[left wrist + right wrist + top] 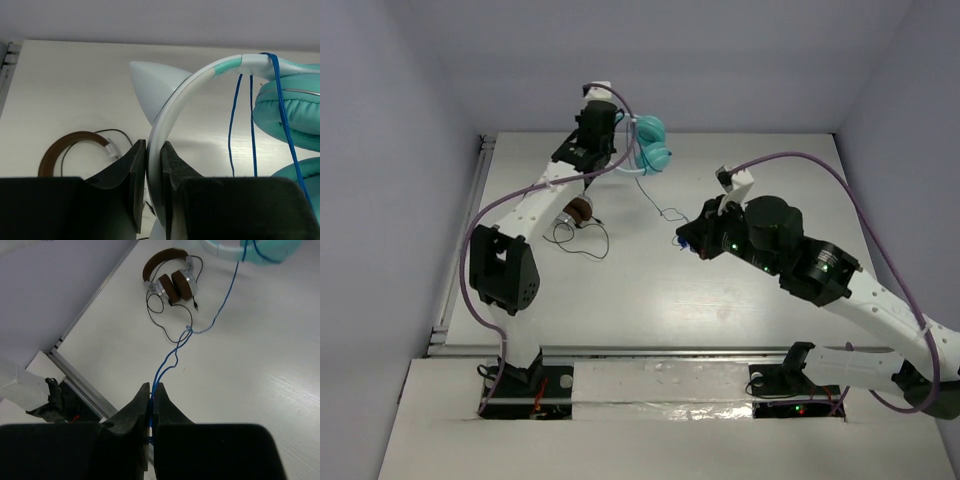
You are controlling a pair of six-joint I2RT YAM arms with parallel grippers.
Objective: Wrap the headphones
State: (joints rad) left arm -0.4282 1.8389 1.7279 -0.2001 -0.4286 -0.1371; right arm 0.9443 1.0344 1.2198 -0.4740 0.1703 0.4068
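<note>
The headphones (pixel 649 146) hang from the left tool (pixel 617 138) at the far side of the counter (pixel 620 300), apparently lifted off it. In the left wrist view their white headband (pixel 172 107) rises out of the jaws and arcs over to the right, so the long axis runs from the tool toward the two teal ear cups (pixel 290 112), which sit close together at the far end of the band. A pointed white ear-shaped piece (pixel 150 87) stands on the band just above the tool. The thin blue cable (pixel 650 195) is looped over the band beside the cups, drops away and runs slack across to the right tool (pixel 687 241), with a small kink midway. The counter is white and matt, with a metal rail (pixel 460 250) along its left edge, and pale lilac-grey walls close it in on three sides. The left tool is clamped on the headband, jaws pressed against both faces of it. The right tool (pixel 151 391), well apart from the cups, is nearly closed, pinching the blue cable between its fingertips. Brown-banded headphones (pixel 577 210) with a thin black cable (pixel 588 243) lie on the counter below the left tool and ahead of the right one.
</note>
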